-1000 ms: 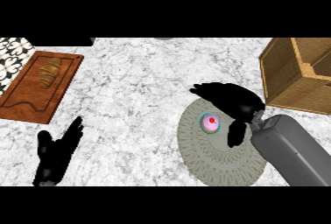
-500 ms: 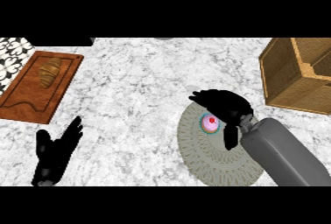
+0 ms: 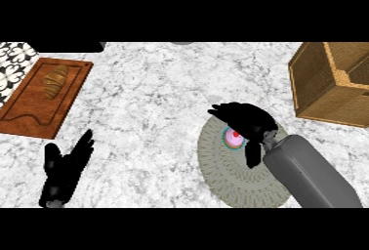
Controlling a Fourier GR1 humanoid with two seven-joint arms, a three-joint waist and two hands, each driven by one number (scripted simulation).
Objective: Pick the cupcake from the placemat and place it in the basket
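Wooden board (image 3: 32, 110) with a croissant (image 3: 55, 81) sits at the far left edge, just above the left hand (image 3: 65, 168), which rests low left with fingers straight, slightly spread, pointing up, touching nothing. Wide bare marble counter (image 3: 158, 93) lies between that hand and the right one. Round grey placemat (image 3: 227, 178) is low right of centre, its bottom edge near the counter's lower edge. Cupcake (image 3: 234, 137) with pink frosting sits on the placemat's upper part, right under the right hand (image 3: 249, 122); open fingers stretch left past its upper side and thumb hangs at its right side, not clearly clamped. Grey forearm slants in from lower right. Basket (image 3: 317, 80) is at the right edge, up-right of those fingers, apart from them.
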